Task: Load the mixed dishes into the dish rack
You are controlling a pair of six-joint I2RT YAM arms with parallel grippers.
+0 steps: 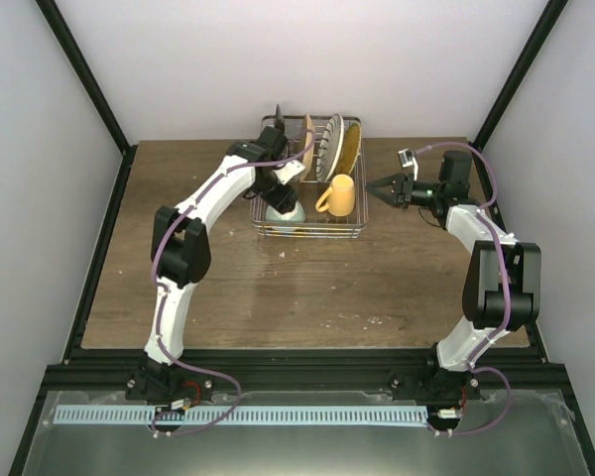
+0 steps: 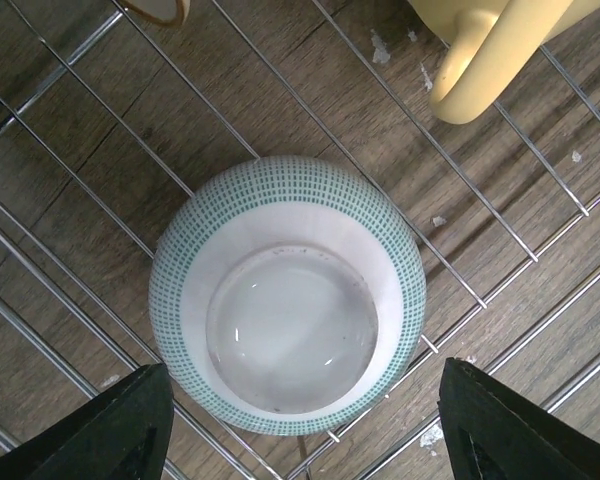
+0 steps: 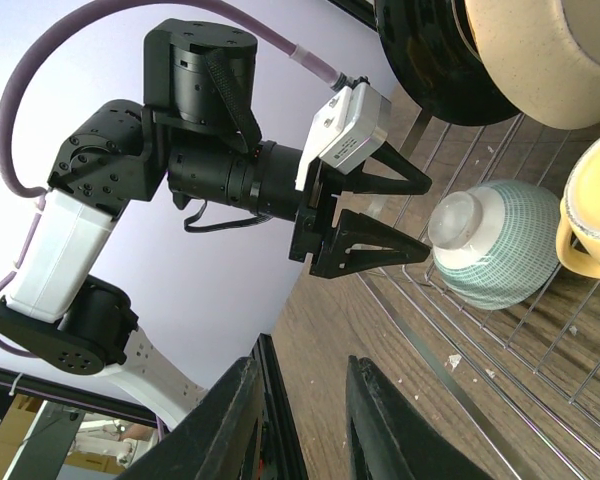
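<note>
The dish rack (image 1: 307, 234) stands at the back middle of the table. Four dishes (image 1: 332, 144) stand on edge in its rear slots. A yellow mug (image 1: 339, 195) lies in the right half. The small mint-green bowl (image 2: 287, 300) rests upside down on the grid floor at the front left. My left gripper (image 2: 302, 368) hangs open right above the bowl, a finger on each side, clear of it. My right gripper (image 1: 382, 187) hovers just right of the rack, pointing at it, its fingers (image 3: 380, 420) a little apart with nothing between them.
The rack's upright prongs and wire walls surround the bowl (image 3: 495, 245) and the mug (image 3: 590, 215). The left arm's wrist (image 3: 230, 170) reaches in over the rack's left side. Black frame posts and white walls enclose the wooden table (image 1: 278, 297).
</note>
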